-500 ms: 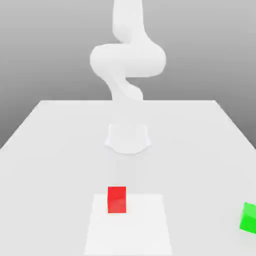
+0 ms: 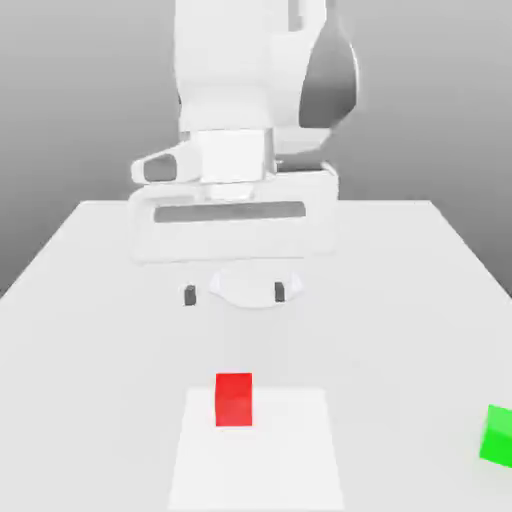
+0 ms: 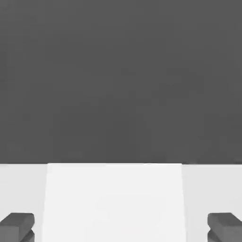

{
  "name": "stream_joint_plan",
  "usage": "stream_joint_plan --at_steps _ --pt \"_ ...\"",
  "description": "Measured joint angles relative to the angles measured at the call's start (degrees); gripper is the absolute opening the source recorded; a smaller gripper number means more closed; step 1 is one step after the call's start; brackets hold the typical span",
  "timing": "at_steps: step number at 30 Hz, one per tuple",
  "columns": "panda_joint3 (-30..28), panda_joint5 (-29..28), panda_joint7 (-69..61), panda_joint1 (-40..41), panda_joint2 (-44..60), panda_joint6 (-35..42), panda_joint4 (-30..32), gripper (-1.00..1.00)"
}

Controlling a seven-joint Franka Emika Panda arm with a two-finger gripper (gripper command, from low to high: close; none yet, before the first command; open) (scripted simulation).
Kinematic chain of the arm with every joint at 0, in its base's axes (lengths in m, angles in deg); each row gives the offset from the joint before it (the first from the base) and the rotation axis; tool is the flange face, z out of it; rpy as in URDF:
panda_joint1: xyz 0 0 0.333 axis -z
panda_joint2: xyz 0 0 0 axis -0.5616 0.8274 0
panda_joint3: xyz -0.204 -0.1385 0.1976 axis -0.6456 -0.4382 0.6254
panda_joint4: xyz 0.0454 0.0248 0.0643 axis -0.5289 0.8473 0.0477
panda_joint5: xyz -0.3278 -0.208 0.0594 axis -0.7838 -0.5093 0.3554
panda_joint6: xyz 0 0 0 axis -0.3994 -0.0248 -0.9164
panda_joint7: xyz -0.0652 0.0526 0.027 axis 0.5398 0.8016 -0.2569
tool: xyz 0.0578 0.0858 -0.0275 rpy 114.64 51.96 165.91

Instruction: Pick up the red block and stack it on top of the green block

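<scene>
One pale worktop (image 2: 400,330) spans the exterior view, the white arm (image 2: 230,70) above it. The tool (image 2: 235,294) hangs over it, open and empty, its dark fingertips (image 2: 190,295) wide apart. A whiter rectangle (image 2: 285,460) lies nearer the camera; the red block (image 2: 234,400) sits at its far edge. The green block (image 2: 498,437) rests at the exterior view's right, partly cut off.

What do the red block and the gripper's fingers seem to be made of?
Red block: possibly painted wood or plastic, matte; its colour is even, without grain.
Fingers: perhaps dark rubber or plastic, dull; the black tips show no bright glint.
</scene>
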Motion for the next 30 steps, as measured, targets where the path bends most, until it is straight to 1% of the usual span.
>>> stream_joint_plan --at_steps 2,3,6,10,11,18,23,27,30 --pt "-0.09 -1.83 0.53 0.60 5.54 -3.95 3.49 0.00" --pt "-0.17 -2.18 0.54 0.70 8.13 -5.92 4.22 0.00" --pt "0.01 -1.18 -0.44 0.69 14.06 -10.79 4.27 0.00" --pt "2.45 1.58 -2.42 2.40 21.28 -16.90 3.45 0.00" --pt "3.20 2.04 -2.71 3.02 22.95 -18.33 3.28 -1.00" --pt "3.47 1.87 -2.56 3.32 23.30 -18.61 3.24 -1.00" --pt "2.06 -1.22 -0.44 2.74 15.61 -12.06 4.18 -1.00" --pt "2.41 -2.83 0.29 2.76 9.47 -6.40 4.81 -1.00" --pt "4.58 -5.10 -3.46 -2.30 10.54 -3.21 0.44 -1.00"
